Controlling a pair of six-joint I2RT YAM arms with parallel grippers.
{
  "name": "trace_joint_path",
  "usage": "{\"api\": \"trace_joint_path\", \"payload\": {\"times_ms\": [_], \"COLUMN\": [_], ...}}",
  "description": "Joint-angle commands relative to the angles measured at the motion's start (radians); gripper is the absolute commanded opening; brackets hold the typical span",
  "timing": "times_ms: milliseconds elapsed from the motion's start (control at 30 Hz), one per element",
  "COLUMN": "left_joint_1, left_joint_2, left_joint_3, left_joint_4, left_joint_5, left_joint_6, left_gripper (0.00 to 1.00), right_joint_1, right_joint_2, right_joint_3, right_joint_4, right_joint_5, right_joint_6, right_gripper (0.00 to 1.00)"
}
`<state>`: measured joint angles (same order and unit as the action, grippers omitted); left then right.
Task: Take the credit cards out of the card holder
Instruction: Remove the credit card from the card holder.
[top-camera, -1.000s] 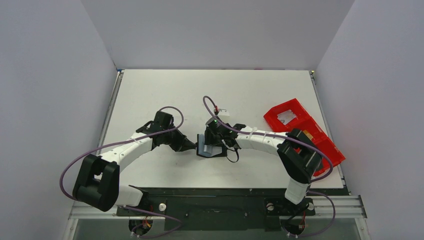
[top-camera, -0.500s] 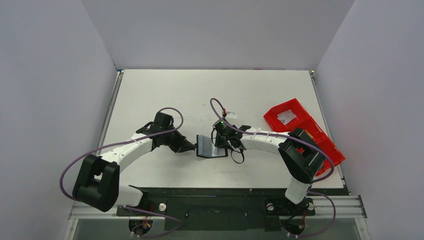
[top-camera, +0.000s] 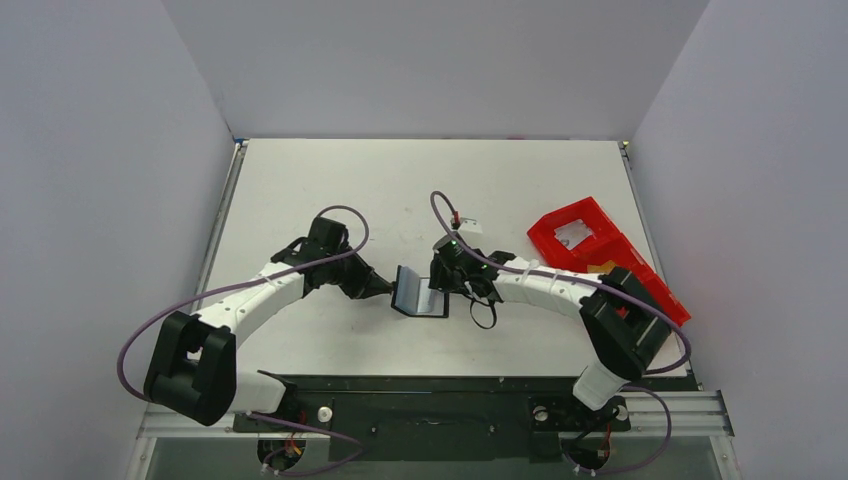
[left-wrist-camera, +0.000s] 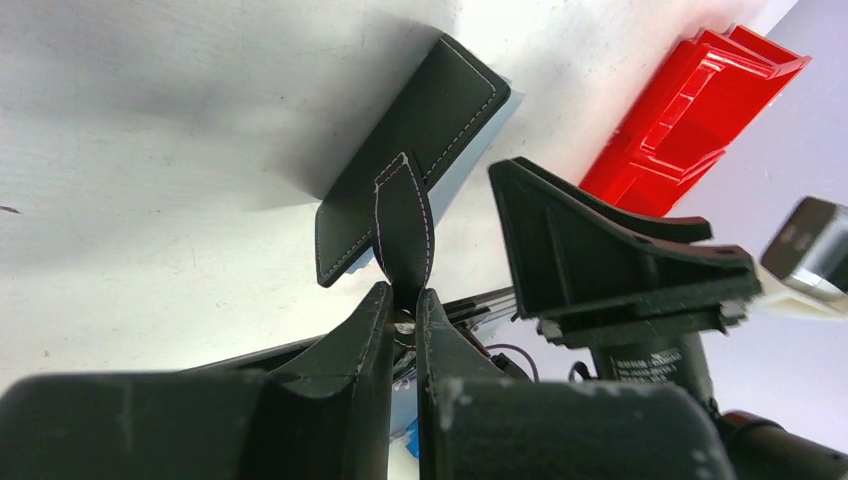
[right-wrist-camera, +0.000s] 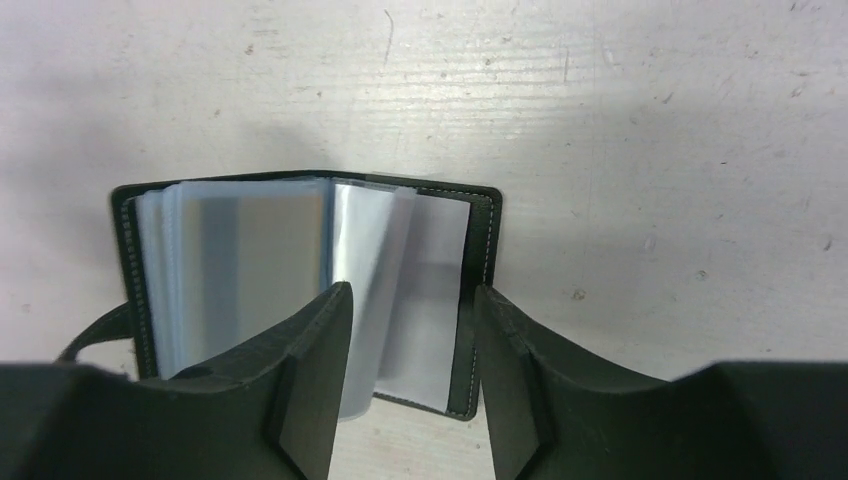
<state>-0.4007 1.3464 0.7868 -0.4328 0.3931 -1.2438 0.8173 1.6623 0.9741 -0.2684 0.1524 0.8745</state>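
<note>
Card holder (top-camera: 420, 298) sits near the middle of the table (top-camera: 330, 180), toward the near edge and between the two grippers; it is spread open, with a blue-grey inner face showing from above. In the left wrist view its black stitched cover (left-wrist-camera: 430, 150) stands tilted off the white surface and casts a shadow beneath it. The left gripper (top-camera: 384, 290) reaches in from the left side; its fingers (left-wrist-camera: 365, 325) are pressed nearly together on the end of the closing tab (left-wrist-camera: 402, 230), which curves from the cover down into the pinch. The right gripper (top-camera: 442, 284) hangs over the holder from the right side. Its jaws are spread wide and hold nothing; in the right wrist view the two fingertips (right-wrist-camera: 325, 330) frame the right half of the open holder (right-wrist-camera: 300, 250), and whether they touch it cannot be told. Inside the holder lies a stack of clear plastic sleeves (right-wrist-camera: 240, 260); one glossy leaf (right-wrist-camera: 375, 270) is turned partway toward the right cover, and the tab (right-wrist-camera: 95, 335) trails off the lower left corner. Whether cards sit in the sleeves cannot be told; they read only as a pale blue-grey. A red tray (top-camera: 600, 262) lies well apart at the right edge of the table, partly behind the right arm.
</note>
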Motion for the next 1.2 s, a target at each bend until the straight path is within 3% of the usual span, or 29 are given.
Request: {"api": "trace_joint_path", "payload": {"times_ms": [0,167,333,833,1167], "left_joint_1": [-0.016,-0.024,-0.024,-0.023,-0.019], "left_joint_2": [-0.018,-0.015,-0.017,-0.004,-0.004], "left_joint_3": [0.039,0.027,0.021,-0.047,-0.060], "left_joint_4": [0.002,0.012,0.011,0.040,0.044], "left_joint_5": [-0.005,-0.005,-0.011,-0.012,-0.016], "left_joint_6": [0.015,0.006,0.004,-0.010,-0.014], "left_gripper": [0.00,0.00,0.00,0.00,0.00], "right_joint_1": [-0.005,0.020,0.043,0.051,0.049], "right_joint_2": [-0.125,-0.174,-0.082,0.092,0.094], "right_joint_3": [0.015,0.077,0.125,0.045,0.008], "right_joint_4": [-0.005,-0.004,0.038,0.200,0.183], "right_joint_5": [0.033,-0.008,-0.063,-0.158,-0.124], "right_joint_6": [-0.003,0.008,0.032,0.096,0.092], "right_gripper": [0.47,0.48,0.47,0.52,0.44]}}
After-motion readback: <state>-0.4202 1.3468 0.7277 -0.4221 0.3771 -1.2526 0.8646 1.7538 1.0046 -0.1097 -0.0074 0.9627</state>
